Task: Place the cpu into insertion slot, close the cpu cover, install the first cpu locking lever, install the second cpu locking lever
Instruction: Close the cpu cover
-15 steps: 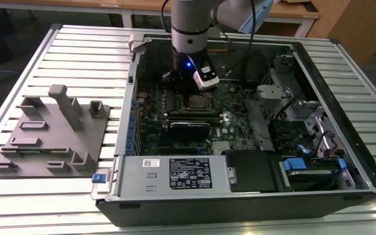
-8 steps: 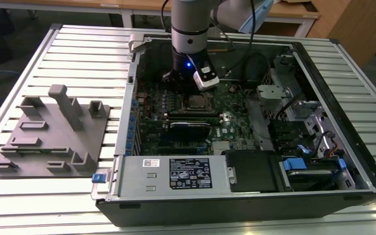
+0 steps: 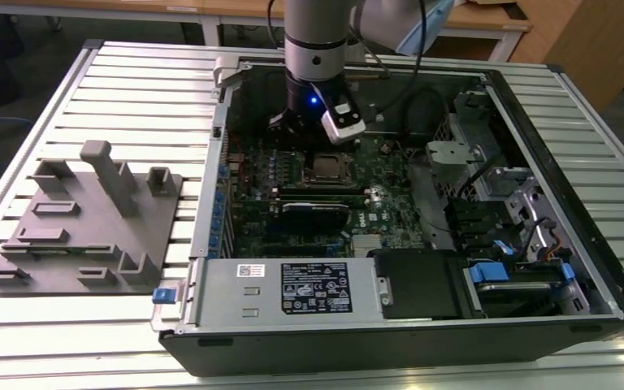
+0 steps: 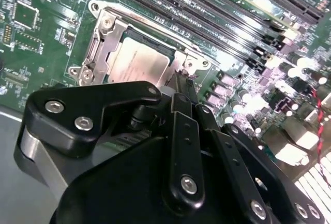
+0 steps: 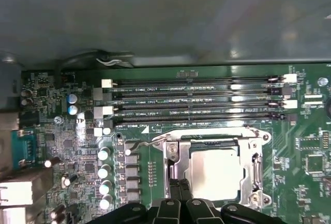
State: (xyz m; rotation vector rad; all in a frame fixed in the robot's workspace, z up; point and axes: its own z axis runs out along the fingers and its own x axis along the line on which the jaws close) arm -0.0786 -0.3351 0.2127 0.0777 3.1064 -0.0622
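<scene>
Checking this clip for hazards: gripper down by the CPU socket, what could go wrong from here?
The gripper sits at the edge of the cpu cover; a sideways slip could scrape it or the cpu. A thin wire lever beside the cover may be unlatched and could spring or snag.

Arm (image 3: pixel 314 36) vertical, wrist pointing down, close to the far edge of the case (image 3: pixel 421 75). Gripper (image 4: pixel 182 83) aimed straight down, black fingers (image 5: pixel 175 195) pressed together at the tips in both wrist views.

Grey fixture (image 3: pixel 79 236) beside computer case (image 3: pixel 399 351)
</scene>
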